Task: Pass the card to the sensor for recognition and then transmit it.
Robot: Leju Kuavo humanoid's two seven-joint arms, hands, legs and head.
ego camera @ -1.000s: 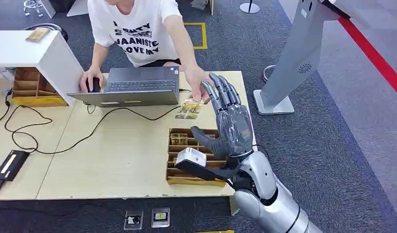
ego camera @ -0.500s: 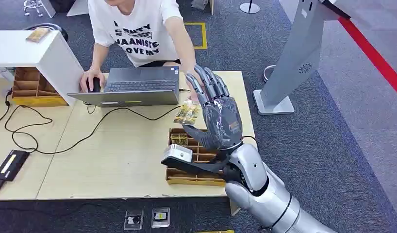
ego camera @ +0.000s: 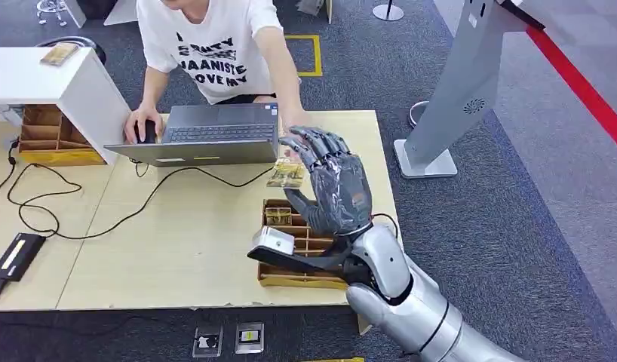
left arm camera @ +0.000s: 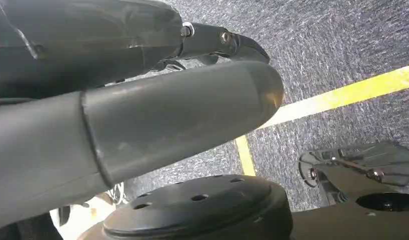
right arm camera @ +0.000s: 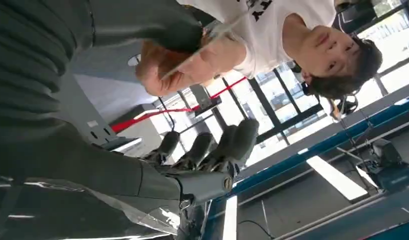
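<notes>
Head view: the right hand (ego camera: 337, 188) is hovering over the desk (ego camera: 185, 249) near its far right edge, fingers (ego camera: 314, 143) curling forward and down, apart, apparently holding nothing. The card (ego camera: 286, 173) is being held by the person's hand (ego camera: 294, 124), just beside the thumb side of the robot's palm and toward the laptop (ego camera: 204, 136), its long axis running roughly from near edge to far edge. The right hand is standing nearer for taking it. The left hand (left arm camera: 142, 115) is hanging over carpet; it is open and holding nothing
</notes>
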